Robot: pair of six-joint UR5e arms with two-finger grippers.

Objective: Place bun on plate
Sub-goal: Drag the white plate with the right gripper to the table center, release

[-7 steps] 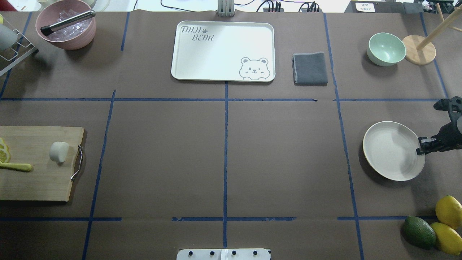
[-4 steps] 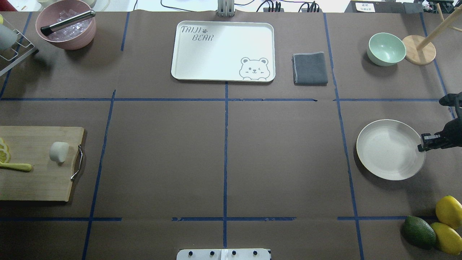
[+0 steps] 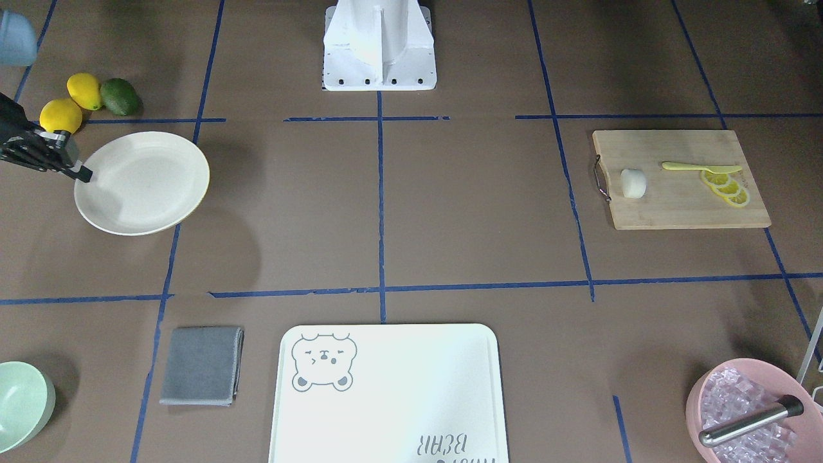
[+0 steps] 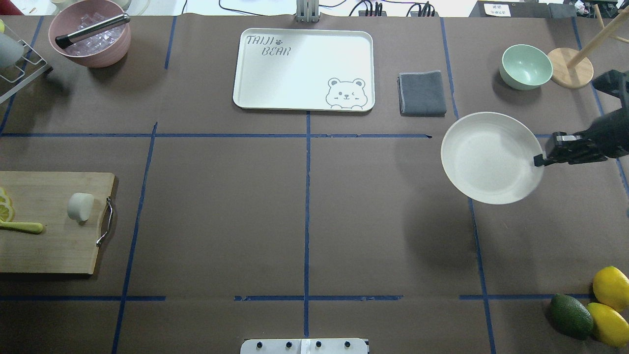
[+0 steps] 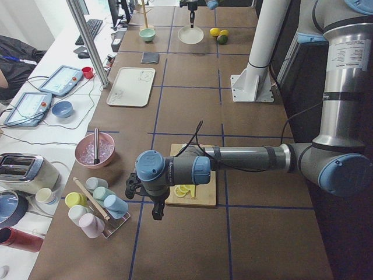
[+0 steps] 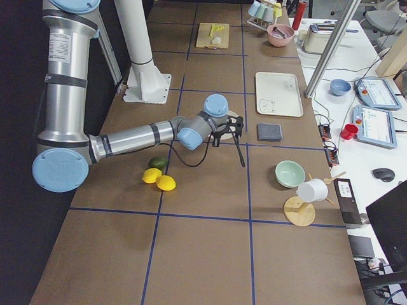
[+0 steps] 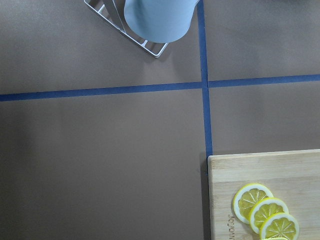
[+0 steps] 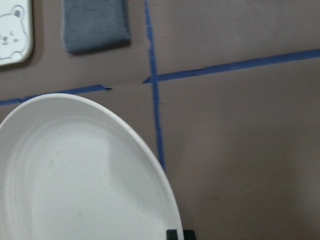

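- L gripper (image 5: 156,214): hangs over bare table just off the cutting board (image 4: 49,246); seen only from the side cam, spread open.
- Bun (image 4: 80,206): on the board nr its handle end, untouched, apart from the lemon slices (image 4: 5,209).
- Mid-table: open brown paper; tray (image 4: 255,93) and grey cloth (image 4: 422,93) sit further back.
- Plate (image 4: 491,157): in the air, shadow offset on the table; nr the cloth.
- R gripper (image 4: 539,160): pinching the plate's right rim.
- Step, prob.: bringing the plate toward the bun. Next: level set-down clear of the cloth, then L arm goes for the bun.
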